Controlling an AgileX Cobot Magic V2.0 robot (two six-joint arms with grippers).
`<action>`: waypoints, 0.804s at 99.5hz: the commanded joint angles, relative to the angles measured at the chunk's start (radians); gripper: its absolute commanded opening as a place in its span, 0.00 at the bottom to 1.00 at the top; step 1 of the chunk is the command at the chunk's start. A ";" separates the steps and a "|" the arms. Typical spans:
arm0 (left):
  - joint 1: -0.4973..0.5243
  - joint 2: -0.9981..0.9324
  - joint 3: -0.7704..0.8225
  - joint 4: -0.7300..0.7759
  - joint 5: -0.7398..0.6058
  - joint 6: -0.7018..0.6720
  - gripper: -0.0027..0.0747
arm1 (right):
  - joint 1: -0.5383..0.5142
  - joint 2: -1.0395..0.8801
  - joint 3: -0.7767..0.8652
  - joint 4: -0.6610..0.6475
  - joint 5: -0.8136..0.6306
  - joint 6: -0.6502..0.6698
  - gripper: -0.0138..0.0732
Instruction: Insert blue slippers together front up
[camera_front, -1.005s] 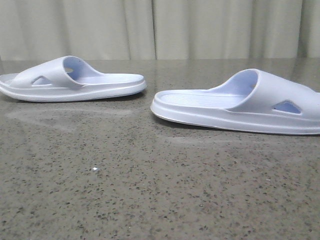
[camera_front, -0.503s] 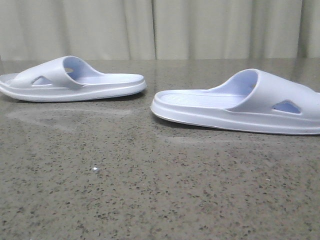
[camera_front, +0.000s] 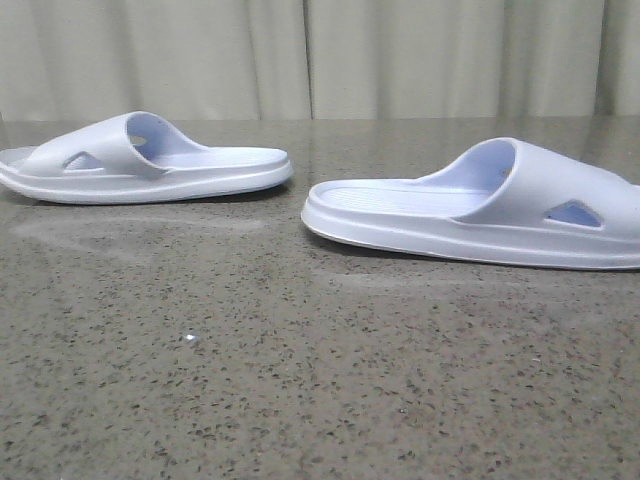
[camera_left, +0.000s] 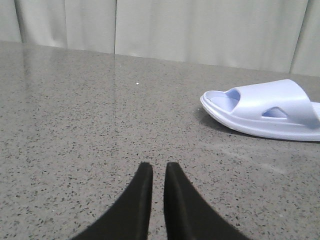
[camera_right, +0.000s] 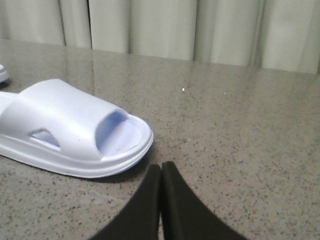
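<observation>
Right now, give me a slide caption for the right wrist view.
Shut right gripper hovers near the toe of a pale blue slide sandal on the speckled grey table.

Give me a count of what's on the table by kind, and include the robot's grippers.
Blue slippers: 2, the left slipper and the right slipper, lying apart on the table.
Grippers: 2, the left gripper and the right gripper, each holding nothing.
Total: 4

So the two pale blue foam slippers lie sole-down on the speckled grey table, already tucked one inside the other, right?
Not tucked together: in the front view the left pale blue foam slipper and the right one lie apart, a strip of speckled grey table between them. Both are sole-down.
</observation>
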 joint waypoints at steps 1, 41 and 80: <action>0.001 -0.029 0.008 -0.026 -0.099 -0.005 0.05 | -0.004 -0.017 0.022 -0.009 -0.104 -0.001 0.07; 0.001 -0.029 0.008 -0.231 -0.127 -0.005 0.05 | -0.004 -0.017 0.022 0.236 -0.206 -0.001 0.07; 0.001 -0.029 0.008 -0.289 -0.122 -0.005 0.05 | -0.004 -0.017 0.022 0.412 -0.165 -0.001 0.07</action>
